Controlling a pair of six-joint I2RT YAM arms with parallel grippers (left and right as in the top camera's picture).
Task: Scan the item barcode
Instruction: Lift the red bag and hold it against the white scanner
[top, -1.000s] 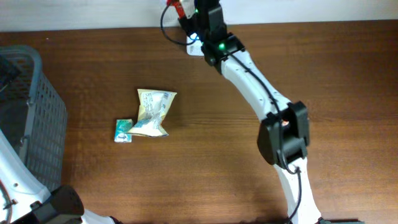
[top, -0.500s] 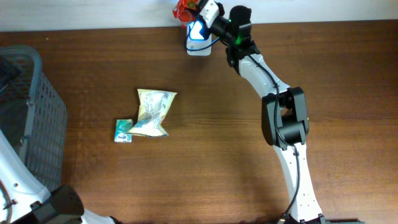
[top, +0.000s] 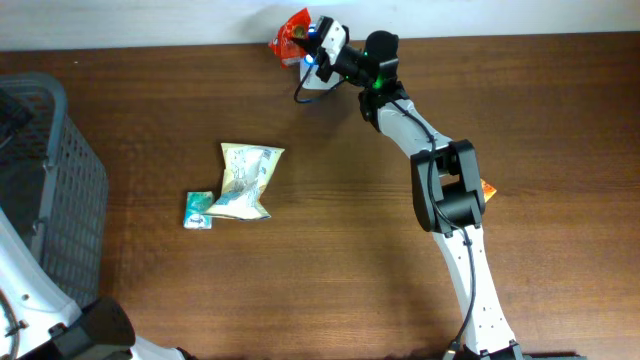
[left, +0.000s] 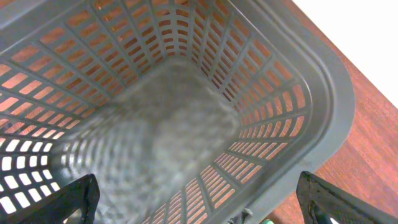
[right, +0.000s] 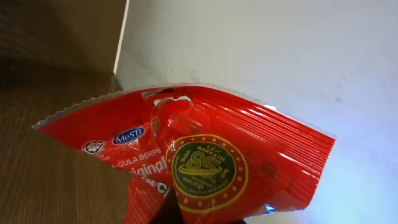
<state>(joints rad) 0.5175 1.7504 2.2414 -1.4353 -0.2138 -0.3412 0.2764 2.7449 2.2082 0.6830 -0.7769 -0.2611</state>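
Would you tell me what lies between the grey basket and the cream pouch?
A small green packet, against the cream pouch, seen in the overhead view.

Basket (top: 82, 200) at table's (top: 330, 270) left; small packet (top: 199, 209) just left of larger packet (top: 248, 180), mid-table

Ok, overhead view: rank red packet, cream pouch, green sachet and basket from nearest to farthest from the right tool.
1. Red packet, held in the right tool.
2. Cream pouch, centre-left.
3. Green sachet, beside it.
4. Basket, far left.
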